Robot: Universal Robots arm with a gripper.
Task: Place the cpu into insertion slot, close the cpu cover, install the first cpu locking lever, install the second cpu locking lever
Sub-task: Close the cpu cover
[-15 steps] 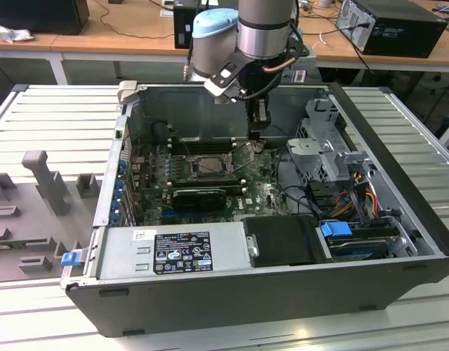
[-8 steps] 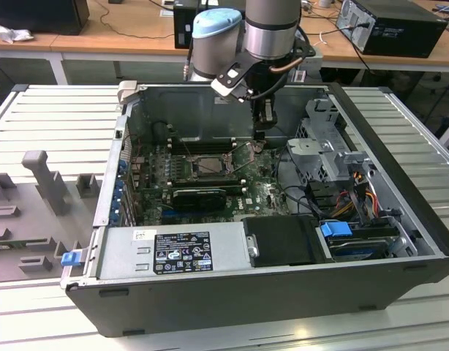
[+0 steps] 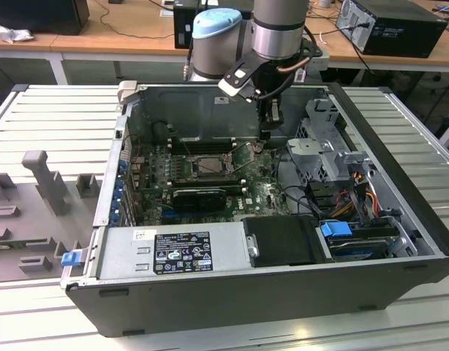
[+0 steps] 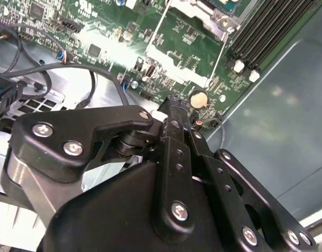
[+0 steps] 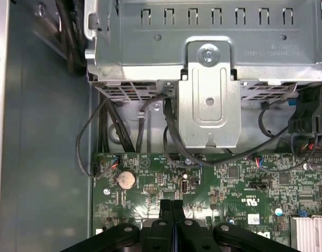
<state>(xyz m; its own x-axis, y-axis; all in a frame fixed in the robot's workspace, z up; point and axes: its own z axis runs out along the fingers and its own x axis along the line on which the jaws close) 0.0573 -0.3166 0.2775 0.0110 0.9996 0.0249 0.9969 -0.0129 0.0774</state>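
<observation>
With the gripper [image 3: 268, 130] pinched narrow, nothing visible between its fingertips [image 5: 165, 210], low over the green circuit board [image 3: 265, 194] just to the exterior view's right of the mid-frame insertion slot [image 3: 209, 165], a sideways slip could scrape board parts or snag the loose black cables [image 5: 167, 128].

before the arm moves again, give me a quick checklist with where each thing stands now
1. Grip: the tool is shut, with nothing seen between its fingers: ok.
2. Alignment over the insertion slot: not ok. The tool hangs over the board near the coin cell, to the exterior view's right of the slot.
3. The cpu seated in the slot: cannot tell.
4. The cpu cover closed: cannot tell.
5. Black cables apart from the tool: ok.
</observation>
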